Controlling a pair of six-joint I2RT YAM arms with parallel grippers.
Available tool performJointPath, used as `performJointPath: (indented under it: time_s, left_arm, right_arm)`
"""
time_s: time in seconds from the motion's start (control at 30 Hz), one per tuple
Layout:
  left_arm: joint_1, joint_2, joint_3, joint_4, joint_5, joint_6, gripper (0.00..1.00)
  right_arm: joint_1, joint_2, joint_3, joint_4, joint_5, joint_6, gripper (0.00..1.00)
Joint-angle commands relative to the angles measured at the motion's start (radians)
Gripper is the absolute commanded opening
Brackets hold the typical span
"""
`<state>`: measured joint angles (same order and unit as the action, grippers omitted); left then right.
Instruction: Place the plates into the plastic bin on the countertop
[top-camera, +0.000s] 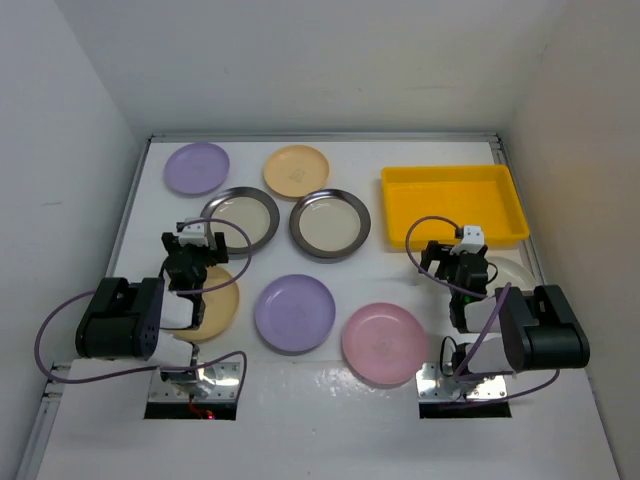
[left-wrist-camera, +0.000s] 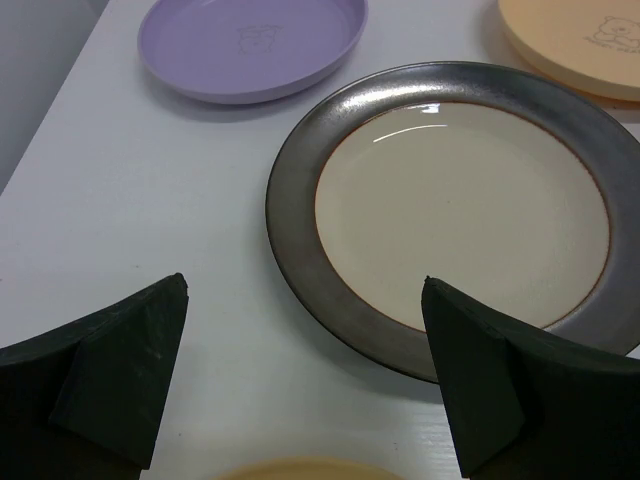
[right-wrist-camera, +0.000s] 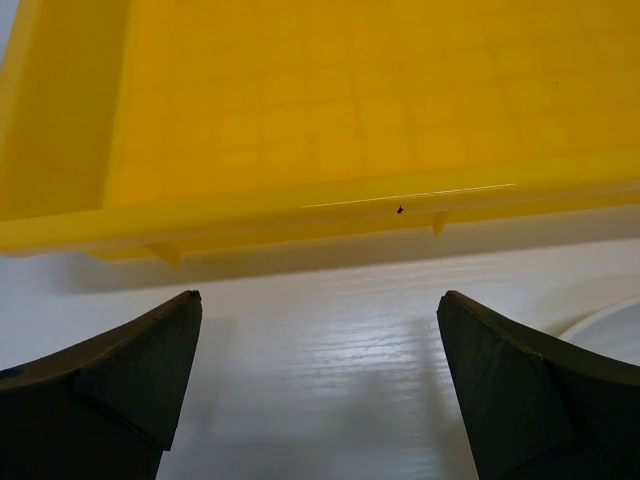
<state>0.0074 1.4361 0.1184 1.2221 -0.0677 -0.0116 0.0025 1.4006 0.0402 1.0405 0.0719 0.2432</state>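
Lavender round shallow plate (top-camera: 197, 167) far left on glossy white countertop (top-camera: 320, 405). Left gripper (left-wrist-camera: 304, 285) spread wide, gripping nothing, at near rim of steel-rimmed cream-centred plate (left-wrist-camera: 460, 215). Pale orange round plate (top-camera: 296, 170), second steel-rimmed plate (top-camera: 330, 224), pink round plate (top-camera: 385, 343) further right, all lying on countertop outside bright yellow rectangular plastic bin (right-wrist-camera: 300, 120). Right gripper (right-wrist-camera: 320, 297) spread wide too, empty, near bin's front wall.

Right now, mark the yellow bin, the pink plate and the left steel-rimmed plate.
yellow bin (top-camera: 455, 195), top view, bare floor inside.
pink plate (top-camera: 385, 343), top view, plate's middle.
left steel-rimmed plate (left-wrist-camera: 462, 215), left wrist view, cream centre.
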Motion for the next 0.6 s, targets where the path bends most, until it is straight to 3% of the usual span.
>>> performJointPath:
  time_s: [0.0, 0.13, 0.17, 0.2, 0.23, 0.27, 0.3, 0.33, 0.37, 0.43, 0.47, 0.5, 0.53, 0.57]
  left_arm:
    - [-0.009, -0.003, 0.006, 0.074, 0.003, -0.004, 1.0]
    - [-0.018, -0.003, 0.006, 0.085, 0.003, -0.004, 1.0]
    - [-0.018, -0.079, 0.056, -0.009, 0.058, 0.008, 1.0]
    - [-0.018, -0.135, 0.122, -0.151, 0.098, 0.024, 1.0]
    - [-0.008, -0.185, 0.213, -0.533, 0.141, 0.135, 1.0]
    - [-0.007, -0.219, 0.447, -0.726, 0.242, 0.222, 1.0]
    - [-0.02, -0.22, 0.546, -0.842, 0.256, 0.28, 1.0]
    - [-0.029, -0.201, 0.644, -1.018, 0.224, 0.292, 1.0]
    - [-0.029, -0.188, 0.816, -1.077, 0.145, 0.267, 1.0]
    - [-0.029, -0.111, 0.962, -1.18, 0.109, 0.28, 1.0]
    - [-0.029, -0.076, 1.04, -1.323, 0.109, 0.292, 1.0]
    - [-0.029, -0.037, 1.199, -1.41, 0.129, 0.28, 1.0]
    - [-0.029, -0.001, 1.272, -1.499, 0.17, 0.268, 1.0]
    - [-0.017, 0.06, 1.331, -1.661, 0.233, 0.256, 1.0]
  right_arm:
    - [0.004, -0.009, -0.051, 0.07, 0.011, 0.004, 1.0]
    - [0.005, -0.222, 0.111, -0.282, 0.083, -0.007, 1.0]
    - [0.039, -0.25, 0.147, -0.477, 0.097, -0.03, 1.0]
    - [0.059, -0.325, 0.271, -0.532, 0.114, -0.054, 1.0]
    - [0.077, -0.34, 0.318, -0.586, 0.164, -0.17, 1.0]
    - [0.121, -0.351, 0.372, -0.746, 0.19, -0.221, 1.0]
    - [0.178, -0.336, 0.555, -0.802, 0.227, -0.289, 1.0]
    - [0.206, -0.315, 0.622, -0.854, 0.379, -0.461, 1.0]
    - [0.268, -0.286, 0.694, -0.992, 0.432, -0.508, 1.0]
    - [0.333, -0.132, 0.997, -1.113, 0.5, -0.529, 1.0]
    - [0.341, -0.093, 1.184, -1.374, 0.461, -0.469, 1.0]
    - [0.303, 0.011, 1.359, -1.464, 0.099, -0.253, 1.0]
    - [0.269, 0.03, 1.409, -1.541, -0.066, -0.093, 0.47]
    - [0.239, 0.046, 1.429, -1.474, -0.251, -0.015, 0.2]
